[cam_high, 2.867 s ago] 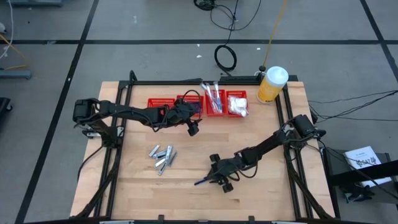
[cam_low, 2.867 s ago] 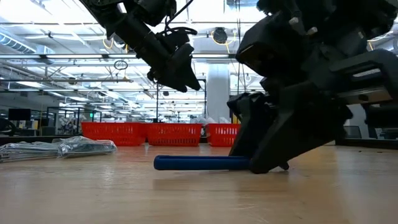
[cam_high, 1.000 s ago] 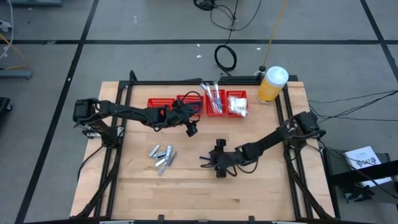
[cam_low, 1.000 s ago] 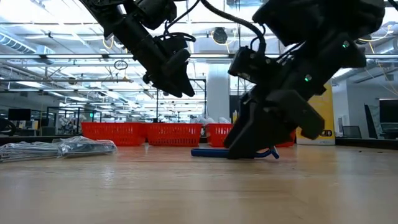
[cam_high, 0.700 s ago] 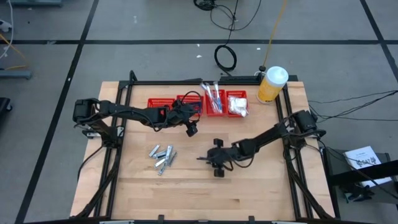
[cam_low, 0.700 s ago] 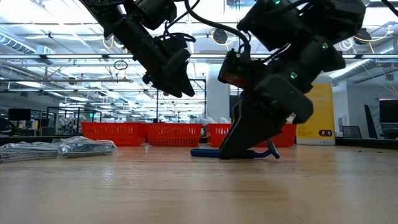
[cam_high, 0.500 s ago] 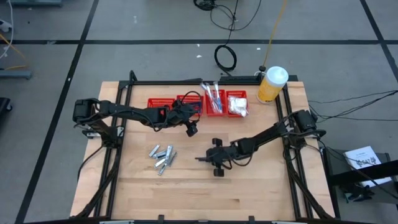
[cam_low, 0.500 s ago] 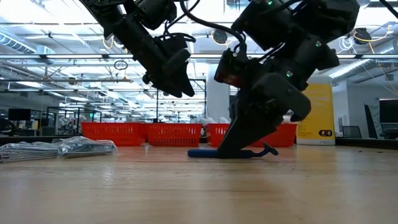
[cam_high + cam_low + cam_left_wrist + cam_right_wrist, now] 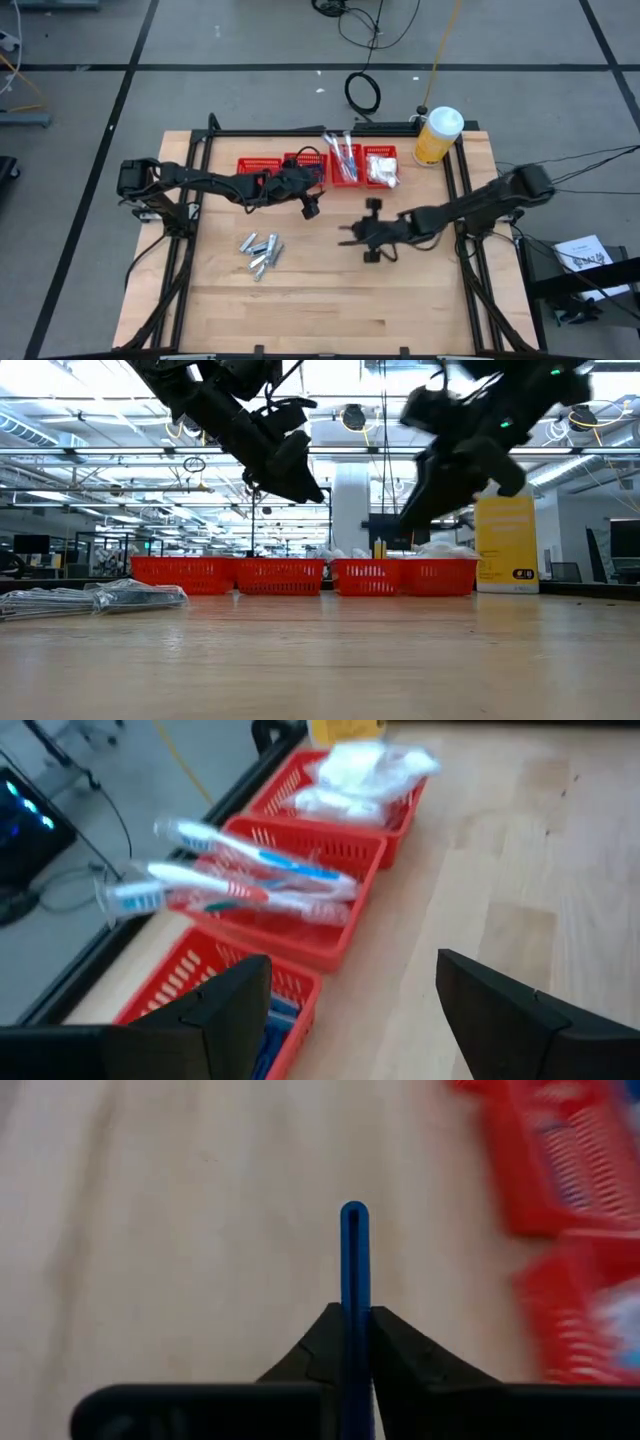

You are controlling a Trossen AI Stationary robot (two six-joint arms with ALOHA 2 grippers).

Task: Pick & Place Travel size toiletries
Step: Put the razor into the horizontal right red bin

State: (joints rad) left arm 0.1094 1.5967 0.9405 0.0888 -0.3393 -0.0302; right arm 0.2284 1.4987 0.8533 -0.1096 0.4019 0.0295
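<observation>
Right gripper [image 9: 354,1342]: fingers closed on a slim dark-blue stick [image 9: 354,1270], which projects straight forward from between the fingertips. In the high view this gripper [image 9: 362,240] sits over the middle of the table [image 9: 420,300], clear of the wood, just short of the basket row. In the low view it is raised off the table surface.

Left gripper [image 9: 350,990]: fingers spread wide, nothing between them. In the high view it [image 9: 309,207] hangs just in front of the second red basket from the left [image 9: 300,163], near the basket row.

Four red mesh baskets stand in a row along the far edge. The far-left basket [image 9: 258,165] shows no clear contents from above. The left wrist view shows dark-blue sticks inside the basket nearest that camera [image 9: 270,1020]. The next basket holds white-teal handled sticks [image 9: 230,870], which overhang its rim. The last basket holds white clear-wrapped packets [image 9: 365,780].

A loose pile of short silvery-grey tubes [image 9: 260,252] lies on the left half of the table, well apart from both grippers.

A big yellow white-capped bottle [image 9: 437,136] stands at the far right corner, just beside the packet basket.
</observation>
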